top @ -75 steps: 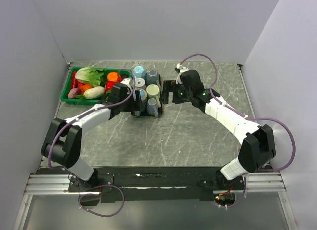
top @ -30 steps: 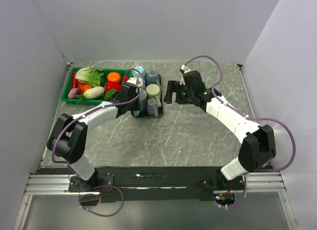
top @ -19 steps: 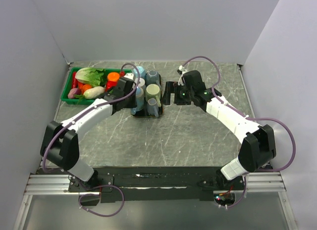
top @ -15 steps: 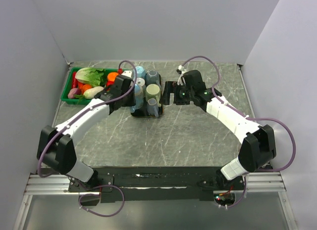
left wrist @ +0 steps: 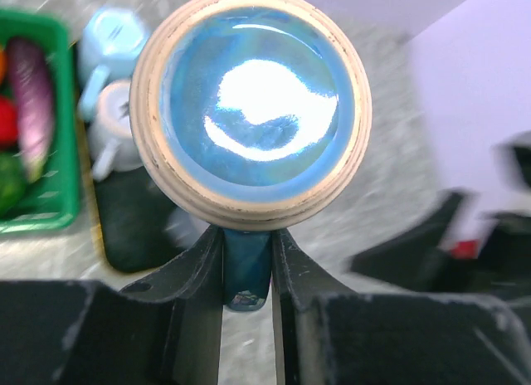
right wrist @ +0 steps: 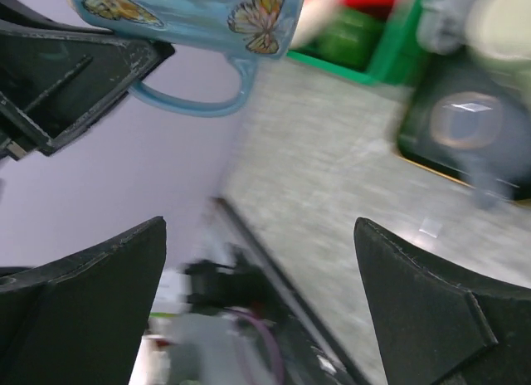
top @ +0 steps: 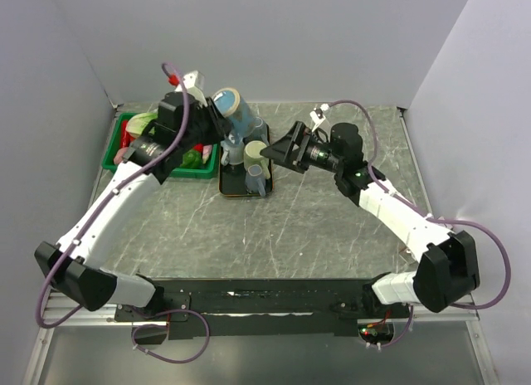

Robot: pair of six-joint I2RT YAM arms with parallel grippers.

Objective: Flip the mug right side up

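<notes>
Visibility: the left wrist view shows only one round end of the blue glazed butterfly-print mug (left wrist: 249,111), a tan ring with a glossy blue centre. The body sits hidden behind it, so base or mouth can't be told there. The right wrist view crops the mug at the top edge, and its background is motion-blurred.

The mug is at upper centre-left of the top view, held up over the far end of the black rectangular tray (top: 241,194) of other mugs. Its long axis is tilted, with the ringed end up-left and the other end down-right. The blue loop handle (right wrist: 192,110) hangs under the body in the right wrist view.

The left gripper (left wrist: 247,269) is nearly closed, its fingers pinching that handle. The right gripper (right wrist: 259,260) is spread wide and empty, right of the tray at frame centre.
</notes>
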